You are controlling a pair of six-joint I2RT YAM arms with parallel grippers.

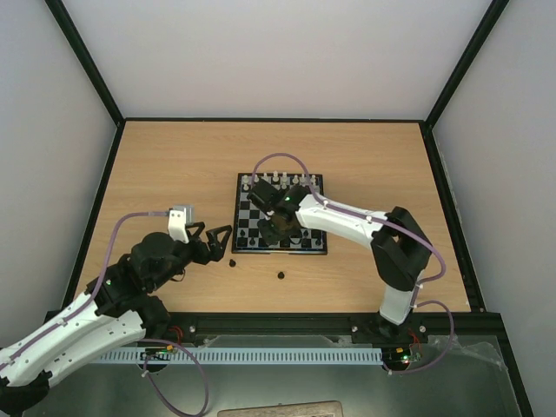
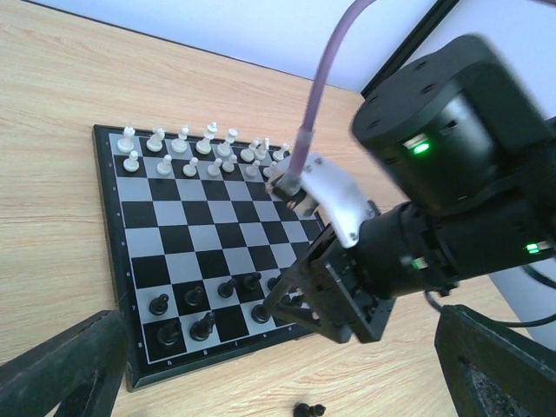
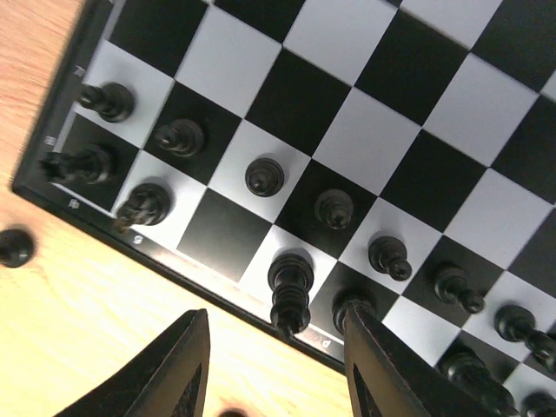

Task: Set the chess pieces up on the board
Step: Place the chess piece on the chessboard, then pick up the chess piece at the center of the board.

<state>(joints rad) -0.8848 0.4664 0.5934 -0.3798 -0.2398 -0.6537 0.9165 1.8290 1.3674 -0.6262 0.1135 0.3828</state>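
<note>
Now: right gripper [image 3: 274,320] low over the near edge of the board [image 2: 217,230], jaws apart, nothing held. Tall black piece [image 3: 291,291] stands on a back-row square between its fingers, clear of both. Other chess pieces [image 3: 261,176] stand across the two near rows; white pieces [image 2: 200,148] fill the two far rows. Off the board on the table [image 1: 174,165]: loose black piece [image 1: 233,262], second loose piece [image 1: 281,275]. Left gripper [image 1: 221,241] spread wide, empty, beside the board's near-left corner
</note>
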